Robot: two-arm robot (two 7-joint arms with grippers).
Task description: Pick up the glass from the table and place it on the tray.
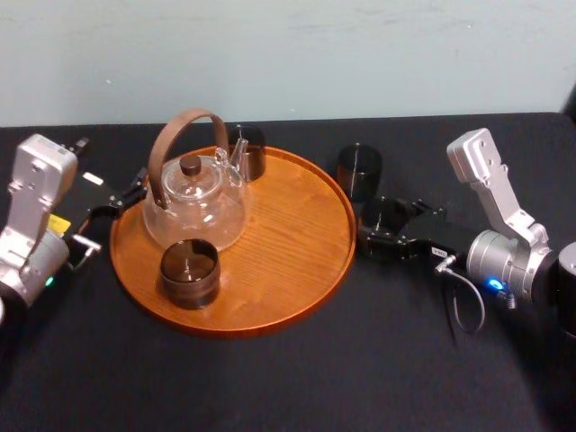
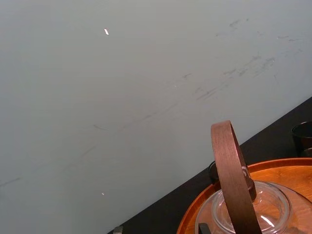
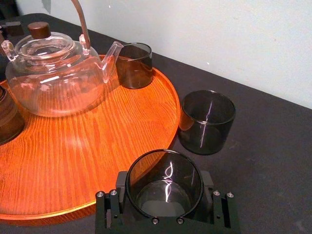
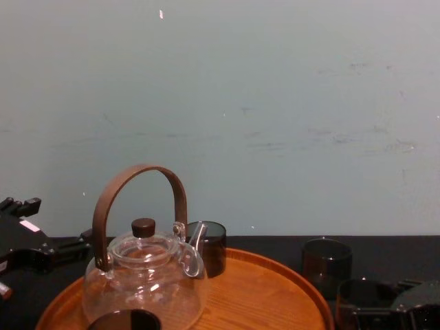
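A smoky dark glass (image 1: 382,216) stands on the black table (image 1: 297,378) just right of the round wooden tray (image 1: 297,288). My right gripper (image 1: 379,227) reaches in from the right and is shut on this glass, one finger pressed to each side. The right wrist view shows the glass (image 3: 165,183) upright between the black fingers (image 3: 111,207), close to the tray's rim (image 3: 165,131). In the chest view the held glass (image 4: 361,295) sits low at the right. My left gripper (image 1: 112,202) rests by the tray's left edge.
A second smoky glass (image 1: 359,171) stands on the table behind the held one. The tray carries a clear glass teapot (image 1: 193,202) with a brown hoop handle, a dark glass (image 1: 189,273) in front of it and another (image 1: 247,151) behind. The tray's right half is bare wood.
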